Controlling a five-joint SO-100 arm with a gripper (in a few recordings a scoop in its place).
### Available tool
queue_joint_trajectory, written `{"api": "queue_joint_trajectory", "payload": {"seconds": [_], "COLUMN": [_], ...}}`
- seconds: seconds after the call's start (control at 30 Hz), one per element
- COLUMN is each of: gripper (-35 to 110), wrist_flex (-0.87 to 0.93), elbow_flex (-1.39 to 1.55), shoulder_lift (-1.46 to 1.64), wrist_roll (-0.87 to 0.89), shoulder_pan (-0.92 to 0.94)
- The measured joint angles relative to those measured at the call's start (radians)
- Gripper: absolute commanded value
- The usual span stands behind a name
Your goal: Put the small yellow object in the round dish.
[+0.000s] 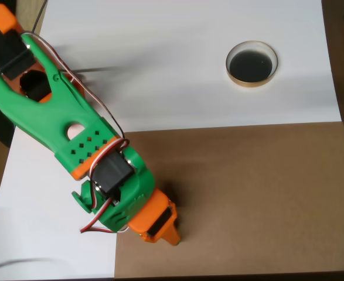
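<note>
- One overhead view is what you have: the green and orange arm (72,126) reaches down from the upper left, with its gripper (167,231) low over the brown board (248,193).
- You cannot tell whether the pincer is spread or pinching; its body hides the tips.
- No small yellow object can be made out; it may sit under the gripper.
- The round dish (252,63) lies well apart, on the white sheet (160,47) at upper right.
- You look to be at the pickup step; next, confirm the grasp, lift, then carry toward the dish.

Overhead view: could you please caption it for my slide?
Green arm's orange gripper lowered over brown board, far from the round dish.
</note>
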Motion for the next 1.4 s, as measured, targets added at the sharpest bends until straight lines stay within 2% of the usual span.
{"api": "queue_joint_trajectory", "payload": {"seconds": [0.13,0.57,0.97,1.4], "gripper": [18,0,0,0], "wrist_flex": [0.0,-0.011,0.06,0.146], "elbow_flex": [0.0,0.002,-0.005,-0.029], "shoulder_lift": [0.0,-0.017,0.005,0.083], "wrist_roll": [0.014,0.014,-0.046,-0.161], "shoulder_pan": [-0.006,-0.015,-0.018,-0.213]}}
